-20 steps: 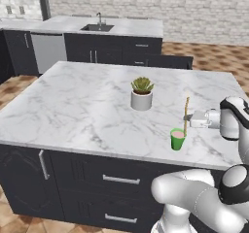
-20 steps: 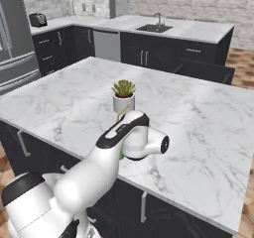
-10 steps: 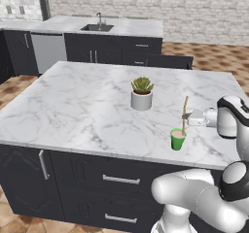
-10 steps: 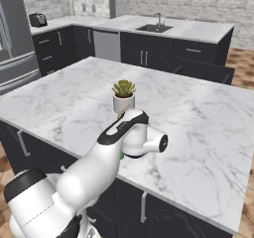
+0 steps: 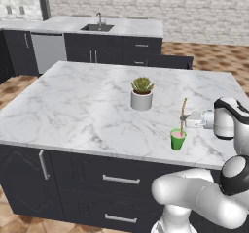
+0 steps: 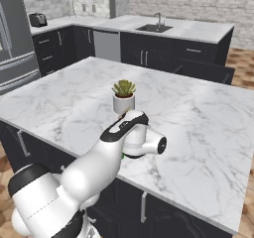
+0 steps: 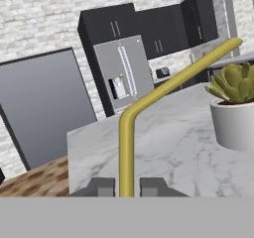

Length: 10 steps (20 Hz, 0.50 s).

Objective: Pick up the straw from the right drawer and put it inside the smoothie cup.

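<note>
"What kind of room are you looking at?"

"You're in a kitchen. See the sink point(image 5: 97, 27) on the back counter point(image 5: 121, 25), the big marble island point(image 5: 87, 106) with dark drawers point(image 5: 121, 179), the silver fridge point(image 7: 124, 76) and a toaster point(image 6: 37, 19) in the far corner."

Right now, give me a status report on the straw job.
Gripper shut on straw. Straw's lower end at smoothie cup mouth. Potted plant stands apart behind, nothing blocking.
</note>
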Available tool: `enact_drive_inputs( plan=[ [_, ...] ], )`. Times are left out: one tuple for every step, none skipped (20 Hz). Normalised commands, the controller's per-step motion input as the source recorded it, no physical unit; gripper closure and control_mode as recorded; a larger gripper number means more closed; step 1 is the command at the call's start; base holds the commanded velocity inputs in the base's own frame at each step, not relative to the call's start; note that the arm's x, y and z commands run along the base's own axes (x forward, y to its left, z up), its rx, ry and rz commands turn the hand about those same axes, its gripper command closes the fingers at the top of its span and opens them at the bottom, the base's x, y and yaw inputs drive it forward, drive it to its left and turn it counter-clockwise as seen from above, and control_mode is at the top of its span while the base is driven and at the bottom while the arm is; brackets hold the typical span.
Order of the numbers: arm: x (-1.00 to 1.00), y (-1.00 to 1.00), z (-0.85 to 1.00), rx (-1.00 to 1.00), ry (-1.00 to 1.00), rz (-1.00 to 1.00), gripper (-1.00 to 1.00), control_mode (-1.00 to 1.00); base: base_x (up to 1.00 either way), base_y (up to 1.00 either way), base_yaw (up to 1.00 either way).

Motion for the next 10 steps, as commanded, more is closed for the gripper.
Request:
enact_drive_inputs(
  plan=[
    [0.00,0.00,-0.14,0.00,-0.01,0.00,1.00,-1.00,0.00,0.00,0.00],
    [0.00,0.00,-0.14,0.00,-0.01,0.00,1.00,-1.00,0.00,0.00,0.00],
    [0.00,0.00,-0.17,0.00,-0.01,0.00,1.00,-1.00,0.00,0.00,0.00],
    [0.00,0.00,-0.19,0.00,-0.01,0.00,1.00,-1.00,0.00,0.00,0.00],
    [0.00,0.00,-0.19,0.00,-0.01,0.00,1.00,-1.00,0.00,0.00,0.00],
    [0.03,0.00,-0.17,0.00,-0.01,0.00,1.00,-1.00,0.00,0.00,0.00],
    [0.08,0.00,-0.14,0.00,-0.01,0.00,1.00,-1.00,0.00,0.00,0.00],
    [0.19,0.00,-0.10,0.00,-0.02,0.00,1.00,-1.00,0.00,0.00,0.00],
    [0.21,0.00,-0.04,0.00,-0.02,-0.01,1.00,-1.00,0.00,0.00,0.00],
    [0.27,0.00,0.00,0.00,-0.02,-0.03,1.00,-1.00,0.00,0.00,0.00]
  ],
)
